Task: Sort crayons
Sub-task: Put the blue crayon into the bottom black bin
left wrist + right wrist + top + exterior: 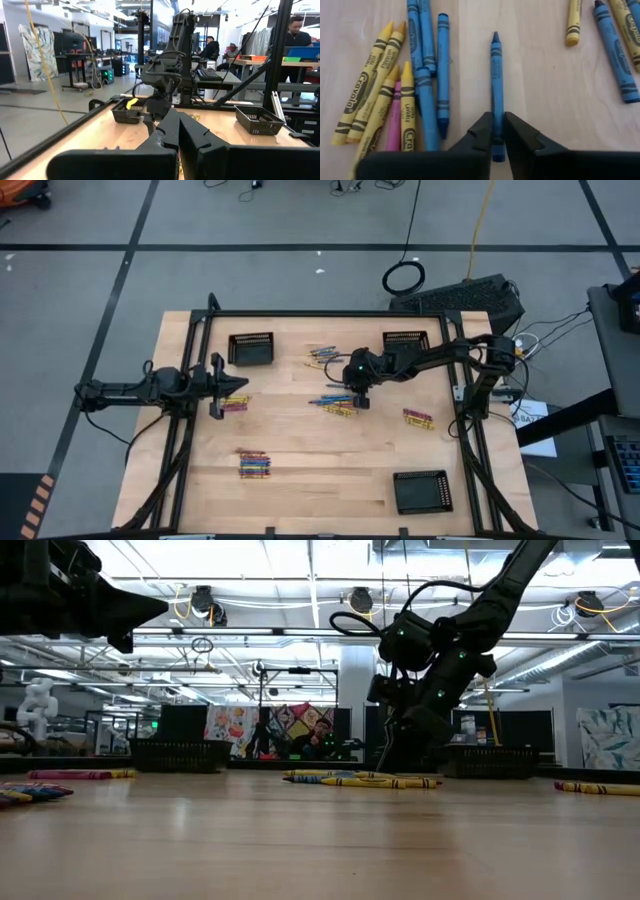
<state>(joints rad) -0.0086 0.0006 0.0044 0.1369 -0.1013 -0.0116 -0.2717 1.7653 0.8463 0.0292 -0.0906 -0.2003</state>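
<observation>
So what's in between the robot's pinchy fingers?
A single blue crayon, pinched at one end by the right gripper. The wooden table lies under it; the pinched end is partly hidden.

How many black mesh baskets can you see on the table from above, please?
3: one at the far left, one at the far right partly under the right arm, one at the near right corner. None seems hidden.
</observation>
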